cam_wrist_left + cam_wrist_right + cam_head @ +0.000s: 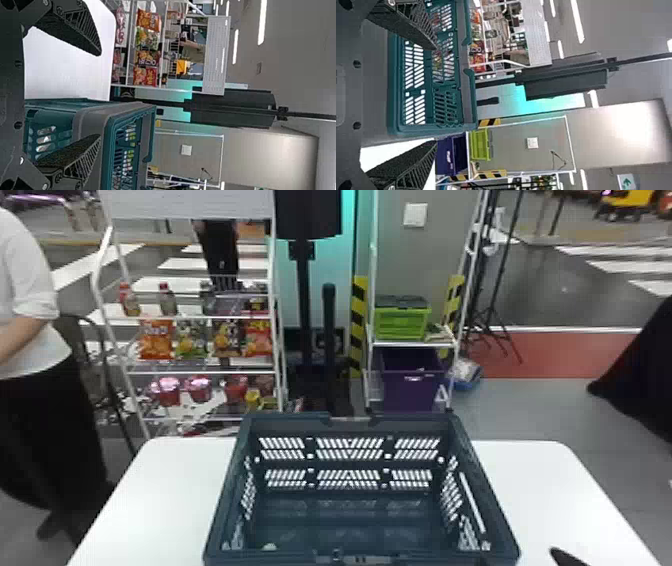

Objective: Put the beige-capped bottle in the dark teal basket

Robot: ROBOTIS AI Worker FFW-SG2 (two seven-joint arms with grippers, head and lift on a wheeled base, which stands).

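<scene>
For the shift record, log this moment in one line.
dark teal basket on white table | left hand open, empty | right hand open, empty | pale spot in basket's near left corner, too small to identify

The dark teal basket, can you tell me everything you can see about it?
The dark teal basket is a box with four sides and an open top. It looks like hard plastic. Rows of little slots go through its walls, and a thick rim runs around the top, with a dip in the middle of the far side. It stands upright on the white table, which touches its bottom. Inside, by the near left corner, is a small pale spot; I can't tell what it is.
</scene>
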